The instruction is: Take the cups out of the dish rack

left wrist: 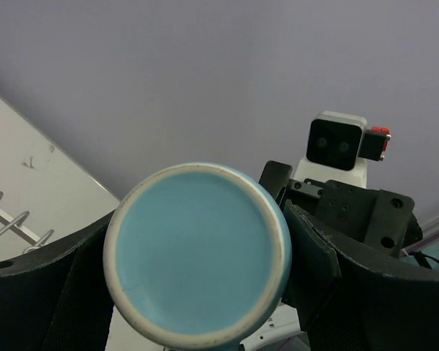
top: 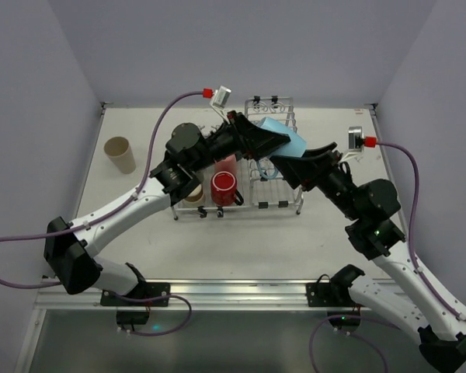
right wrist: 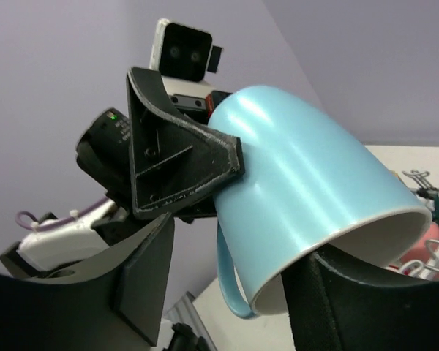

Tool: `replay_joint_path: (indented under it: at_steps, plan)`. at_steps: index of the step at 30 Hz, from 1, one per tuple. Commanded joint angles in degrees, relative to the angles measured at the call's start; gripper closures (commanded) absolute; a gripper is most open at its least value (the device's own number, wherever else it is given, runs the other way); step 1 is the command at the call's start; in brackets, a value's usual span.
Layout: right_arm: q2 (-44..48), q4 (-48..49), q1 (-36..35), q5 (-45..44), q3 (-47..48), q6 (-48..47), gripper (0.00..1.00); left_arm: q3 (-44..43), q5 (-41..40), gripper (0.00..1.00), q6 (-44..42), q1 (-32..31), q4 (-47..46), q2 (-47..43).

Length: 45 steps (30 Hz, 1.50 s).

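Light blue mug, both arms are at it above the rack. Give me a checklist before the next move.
1. Left gripper clamped on the light blue mug at its base: ok.
2. Right gripper shut on the mug: not ok, one finger stands off its wall.
3. Handle free of both grippers: ok, it hangs between the right fingers.
4. Mug clear of the dish rack: ok, it is well above.
5. Rack emptied: not ok, a red mug sits in it.

Robot lab test cell, not a real kitchen.
Blank lilac walls (top: 241,47) stand behind and either side of the left gripper (top: 277,142), white table (top: 217,241) under it, aluminium rail (top: 241,289) and purple cables (top: 165,113) on its near side.
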<state>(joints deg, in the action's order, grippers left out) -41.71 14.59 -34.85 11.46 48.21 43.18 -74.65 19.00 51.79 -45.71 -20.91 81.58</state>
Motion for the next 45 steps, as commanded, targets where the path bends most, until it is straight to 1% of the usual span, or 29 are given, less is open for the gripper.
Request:
replay_joint_path:
  at_steps: [1, 3, 5, 7, 9, 10, 11, 12, 13, 15, 16, 18, 19, 21, 24, 26, 27, 28, 29, 30, 31, 33, 34, 36, 37, 39, 40, 44, 45]
  plan:
    - [0.05, 8.78, 0.13, 1.81, -0.12, 1.82, 0.42, 1.96, 1.65, 0.86, 6.30, 0.19, -15.30, -4.94]
    - [0.14, 11.07, 0.13, 1.81, -0.74, 2.44, 0.49, 4.15, 0.78, 0.85, 7.35, 0.01, -17.31, -6.16]
    - [0.14, 11.16, 0.22, 1.55, -1.09, 2.35, 0.60, 5.74, -0.36, 0.85, 7.54, 0.10, -18.11, -7.39]
    - [0.05, 11.34, 0.13, 1.19, -1.18, 2.44, 0.64, 5.92, -0.55, 0.83, 7.71, -0.08, -18.38, -7.58]
    - [-0.12, 11.60, 0.22, 1.19, -1.27, 2.61, 0.77, 6.10, -0.11, 0.79, 8.24, -0.78, -18.99, -7.40]
    - [-0.12, 12.04, 0.13, 1.19, -1.53, 2.79, 0.84, 6.01, 0.33, 0.68, 8.41, -0.95, -19.08, -7.23]
    - [0.05, 12.65, 0.13, 1.19, -1.71, 2.88, 0.94, 5.92, 0.94, 0.61, 8.33, -1.13, -19.17, -7.05]
    - [0.31, 12.66, 0.13, 1.19, -1.80, 3.05, 0.99, 6.01, 1.03, 0.53, 8.15, -1.13, -19.00, -7.22]
    - [0.49, 12.66, 0.13, 0.84, -2.06, 3.05, 1.00, 6.01, 1.12, 0.37, 7.80, -1.13, -18.56, -7.40]
    - [1.80, 12.66, 0.22, 0.23, -2.76, 2.96, 1.00, 5.57, 0.51, 0.24, 5.62, -1.22, -15.59, -8.28]
    - [2.33, 12.40, 0.13, -0.64, -2.94, 2.79, 1.00, 5.31, 0.07, 0.12, 4.65, -1.13, -14.35, -8.72]
    - [3.74, 10.73, 0.22, -1.35, -2.59, 2.09, 1.00, 4.08, -1.68, 0.02, 0.27, -1.13, -8.84, -10.21]
    - [3.83, 7.07, 0.22, -1.70, -0.85, 1.13, 1.00, 3.21, -2.65, 0.00, -1.59, -1.13, -6.36, -10.74]
    - [3.75, 3.79, 0.22, -1.62, 2.14, 0.16, 1.00, 0.83, -6.95, 0.00, -7.37, -1.13, 1.34, -12.76]
    - [3.13, -2.18, 0.22, -1.71, 5.31, -1.69, 1.00, -0.76, -12.75, 0.00, -13.70, -1.22, 7.43, -15.83]
    - [2.43, -7.71, 0.22, -2.23, 9.00, -3.88, 1.00, -1.98, -16.52, 0.00, -16.79, -1.13, 10.34, -17.85]
    - [2.08, -10.08, 0.13, -4.24, 12.14, -5.02, 1.00, -2.42, -17.85, 0.00, -19.77, -1.13, 14.10, -18.64]
    - [1.55, -15.50, 0.13, -5.47, 13.92, -7.64, 1.00, -2.69, -18.64, 0.00, -20.93, -1.13, 15.97, -19.52]
    - [1.11, -19.12, 0.13, -6.97, 16.02, -9.15, 1.00, -2.87, -22.39, 0.00, -22.33, -1.13, 18.25, -21.36]
    - [0.41, -22.47, 0.22, -10.46, 18.22, -10.99, 1.00, -2.78, -23.82, 0.00, -24.87, -1.13, 23.40, -22.33]
    - [-0.73, -30.85, 0.22, -11.98, 23.98, -15.10, 1.00, -2.52, -25.06, 0.00, -25.85, -1.22, 25.72, -23.30]
    - [-5.03, -38.64, 0.40, -16.37, 32.34, -19.34, 1.00, -0.42, -27.87, 0.00, -28.57, -1.13, 31.68, -26.81]
    - [-6.61, -45.37, 0.83, -20.04, 34.65, -22.75, 1.00, 0.81, -28.75, 0.00, -29.37, -1.13, 33.28, -28.04]
    - [-10.66, -50.51, 2.06, -23.58, 39.92, -25.50, 1.00, 4.85, -31.91, 0.00, -31.39, -1.13, 37.84, -32.17]
    - [-11.80, -53.84, 4.07, -26.03, 40.99, -27.34, 1.00, 6.43, -32.88, 0.00, -32.10, -1.13, 39.17, -33.49]
    - [-15.30, -55.98, 7.76, -25.88, 43.45, -28.50, 1.00, 10.92, -37.18, 0.00, -33.15, -1.22, 43.38, -37.71]
    - [-16.72, -58.16, 12.04, -24.92, 44.16, -29.28, 1.00, 12.58, -38.50, 0.00, -33.24, -1.22, 44.62, -38.94]
    - [-24.54, -60.29, 21.47, -17.02, 46.10, -30.61, 1.00, 22.41, -44.04, 0.00, -33.33, -1.13, 48.06, -46.75]
    - [-28.38, -60.47, 24.01, -16.22, 46.80, -30.78, 1.00, 23.75, -44.58, 0.00, -33.42, -1.13, 48.59, -47.73]
